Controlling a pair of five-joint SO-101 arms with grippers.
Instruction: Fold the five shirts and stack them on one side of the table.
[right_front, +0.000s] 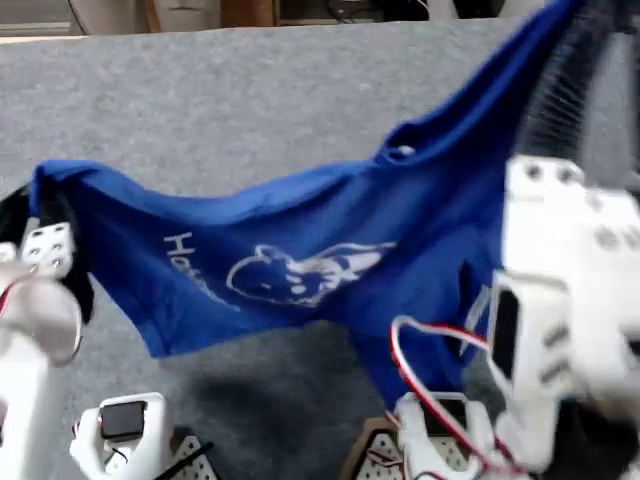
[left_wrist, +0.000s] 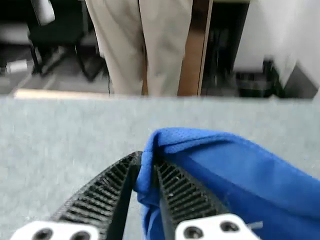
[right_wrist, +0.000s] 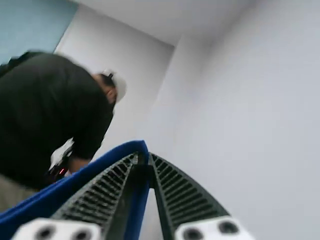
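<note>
A blue shirt (right_front: 330, 250) with a white print hangs stretched in the air above the grey table (right_front: 200, 100), held up between both arms. My left gripper (left_wrist: 145, 165) is shut on one corner of the blue shirt (left_wrist: 230, 170), at the left in the high view (right_front: 45, 200). My right gripper (right_wrist: 146, 160) is shut on another edge of the blue shirt (right_wrist: 75, 190), raised high at the upper right of the high view (right_front: 575, 20). A sleeve of the shirt shows near its top edge. The lower hem sags toward the table.
The white arm bases (right_front: 125, 435) stand at the table's near edge, with red and white cables (right_front: 430, 390) by the right one. A person stands beyond the table's far edge (left_wrist: 150, 45). Grey table surface lies bare on the far side.
</note>
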